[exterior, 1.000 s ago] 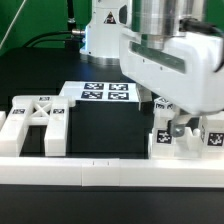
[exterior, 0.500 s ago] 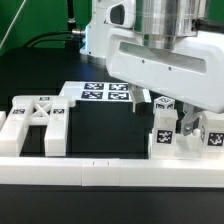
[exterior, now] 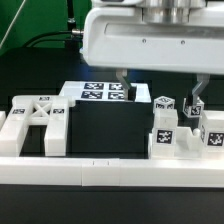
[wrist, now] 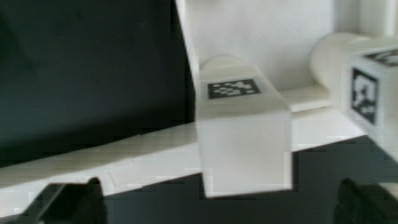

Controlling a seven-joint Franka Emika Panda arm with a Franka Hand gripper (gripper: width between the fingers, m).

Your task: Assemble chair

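Note:
The chair is in loose white parts. An X-braced panel (exterior: 35, 116) lies at the exterior view's left. A cluster of blocky tagged pieces (exterior: 180, 132) stands at the exterior view's right. My gripper (exterior: 157, 92) hangs above that cluster, open and holding nothing, with one dark fingertip (exterior: 197, 103) just over the blocks. In the wrist view a blocky leg (wrist: 240, 135) with a marker tag lies between and ahead of my gripper (wrist: 221, 205), and both fingertips (wrist: 71, 203) are well apart from it. A second tagged piece (wrist: 365, 75) shows at the frame's edge.
The marker board (exterior: 105, 93) lies on the black table behind the middle. A long low white border rail (exterior: 100, 172) runs along the front, joined by a rail piece near the middle (exterior: 8, 130). The robot's base (exterior: 100, 35) stands at the back.
The gripper has risen straight up from the blocky pieces at the exterior view's right, and its fingers now hang above them. The jaws stayed open and the parts did not move.

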